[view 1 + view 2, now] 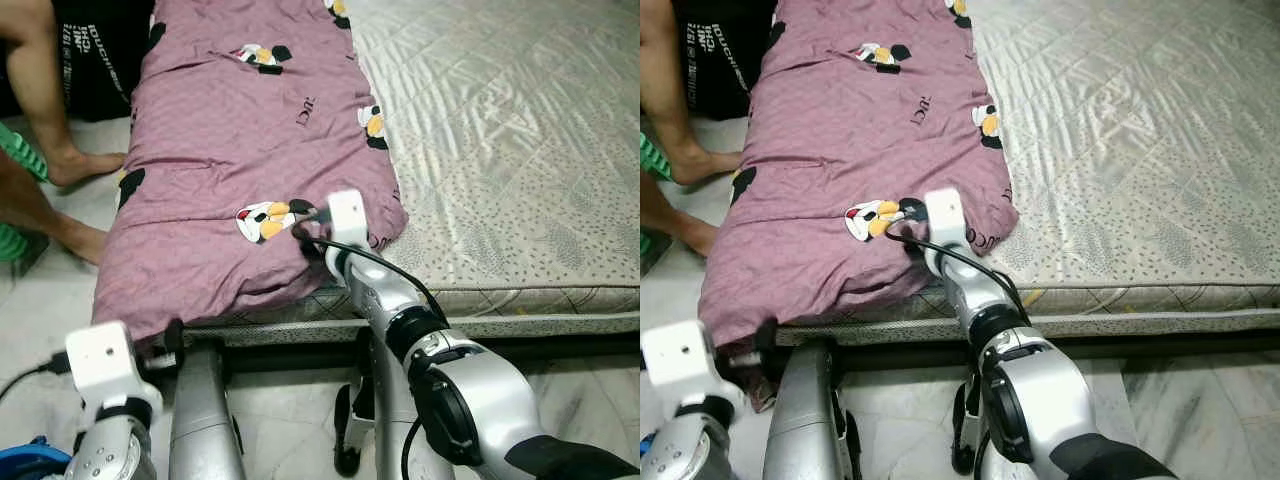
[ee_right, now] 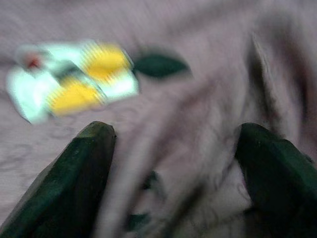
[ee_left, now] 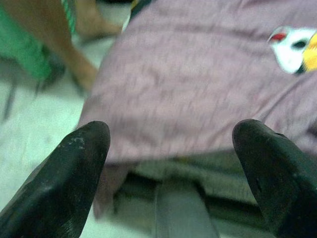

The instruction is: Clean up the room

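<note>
Reaching over the near edge of the bed [image 1: 520, 150], the right gripper [image 2: 173, 148] is hovering just above the purple blanket [image 1: 230, 170], beside one of its cartoon prints [image 1: 265, 218]. Its jaws are standing wide, with folds of cloth lying between them and nothing held. The left gripper [image 3: 171, 158] is hovering off the blanket's near left corner, where the cloth is drooping over the bed edge toward the floor [image 1: 60, 300]. Its jaws are also wide and holding nothing.

Judging by how things are lying, the tidying is barely under way. The blanket is sprawling rumpled along the left side of the mattress, unfolded and unstraightened, with its corner hanging off. No grasp is yet made on it. What is left seems to be nearly everything: gripping the cloth, pulling it flat or folding it, and settling it on the bed.

A person's legs [image 1: 40, 110] are showing on the floor at the left, near the blanket's left edge, so any pulling is calling for care on that side.
</note>
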Robot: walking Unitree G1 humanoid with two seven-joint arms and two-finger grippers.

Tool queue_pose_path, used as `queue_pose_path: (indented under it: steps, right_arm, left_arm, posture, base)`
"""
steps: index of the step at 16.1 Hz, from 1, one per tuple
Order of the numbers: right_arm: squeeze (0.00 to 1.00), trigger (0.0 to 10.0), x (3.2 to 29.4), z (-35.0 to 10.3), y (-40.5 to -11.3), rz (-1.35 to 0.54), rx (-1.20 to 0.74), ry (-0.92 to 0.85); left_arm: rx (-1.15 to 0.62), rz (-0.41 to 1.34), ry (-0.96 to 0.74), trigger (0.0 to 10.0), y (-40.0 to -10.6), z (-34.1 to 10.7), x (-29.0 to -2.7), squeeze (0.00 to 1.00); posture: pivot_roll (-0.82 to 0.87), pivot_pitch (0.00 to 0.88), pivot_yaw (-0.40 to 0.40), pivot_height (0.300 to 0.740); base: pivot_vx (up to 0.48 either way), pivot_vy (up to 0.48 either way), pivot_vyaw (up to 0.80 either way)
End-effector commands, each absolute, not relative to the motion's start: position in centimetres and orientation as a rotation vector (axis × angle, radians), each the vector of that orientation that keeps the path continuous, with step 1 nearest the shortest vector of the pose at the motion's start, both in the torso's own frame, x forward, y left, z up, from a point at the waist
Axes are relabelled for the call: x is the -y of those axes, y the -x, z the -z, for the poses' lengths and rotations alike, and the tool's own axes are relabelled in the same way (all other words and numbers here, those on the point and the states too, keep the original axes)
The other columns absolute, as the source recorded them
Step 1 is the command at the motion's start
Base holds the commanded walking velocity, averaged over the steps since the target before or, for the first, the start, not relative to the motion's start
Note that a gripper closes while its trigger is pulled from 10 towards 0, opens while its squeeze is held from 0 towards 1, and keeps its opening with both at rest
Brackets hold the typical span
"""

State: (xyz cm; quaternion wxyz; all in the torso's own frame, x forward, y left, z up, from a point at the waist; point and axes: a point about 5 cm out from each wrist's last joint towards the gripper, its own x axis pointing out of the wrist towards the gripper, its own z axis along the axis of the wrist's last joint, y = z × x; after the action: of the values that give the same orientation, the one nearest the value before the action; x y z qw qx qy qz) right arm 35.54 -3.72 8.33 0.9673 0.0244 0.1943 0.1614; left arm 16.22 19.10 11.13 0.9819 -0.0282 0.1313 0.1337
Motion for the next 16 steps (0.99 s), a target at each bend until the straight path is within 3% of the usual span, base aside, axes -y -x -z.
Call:
queue_pose_path:
  steps: [1,6,9,11,12,14,15,16]
  right_arm:
    - [0.0,10.0,3.4,-7.8,-35.2,-0.289,-0.466,-0.08]
    - [0.0,10.0,10.3,-6.0,-35.5,-0.095,-0.551,-0.105]
    - [0.0,10.0,14.6,-4.5,-33.9,-0.051,-0.604,-0.122]
    - [0.0,10.0,17.3,-4.2,-30.1,-0.048,-0.65,-0.146]
    - [0.0,10.0,17.7,-4.2,-29.2,-0.049,-0.66,-0.15]
    - [0.0,10.0,19.3,-4.1,-24.6,-0.113,-0.729,-0.166]
    - [0.0,10.0,19.4,-4.1,-24.4,-0.115,-0.732,-0.162]
    - [0.0,10.0,21.3,-3.8,-23.1,-0.1,-0.746,-0.101]
  left_arm:
    - [-0.244,-0.263,0.037,10.0,-16.3,-11.4,-19.1,0.0]
    - [-0.22,-0.247,0.034,10.0,-17.3,-11.1,-18.8,0.0]
    - [-0.213,-0.24,0.037,10.0,-17.6,-10.9,-18.8,0.0]
    - [-0.207,-0.233,0.039,10.0,-18.0,-10.8,-18.8,0.0]
    - [-0.205,-0.232,0.04,10.0,-18.1,-10.8,-18.8,0.0]
    - [-0.197,-0.213,0.04,10.0,-18.8,-10.7,-18.8,0.0]
    - [-0.196,-0.211,0.04,10.0,-18.9,-10.7,-18.7,0.0]
    - [-0.189,-0.2,0.037,10.0,-19.3,-10.8,-18.7,0.0]
  posture:
    - [0.21,0.209,-0.073,0.538]
    - [0.16,0.202,-0.071,0.538]
    - [0.12,0.195,-0.074,0.538]
    - [0.1,0.188,-0.073,0.538]
    - [0.08,0.185,-0.07,0.538]
    - [0.04,0.179,-0.062,0.538]
    - [0.04,0.179,-0.062,0.538]
    - [0.03,0.177,-0.058,0.538]
  base:
    - [0.0,0.0,0.0]
    - [0.0,0.0,0.0]
    - [0.0,0.0,0.0]
    - [0.0,0.0,0.0]
    - [0.0,0.0,0.0]
    - [0.0,0.0,0.0]
    - [0.0,0.0,0.0]
    - [0.0,0.0,0.0]
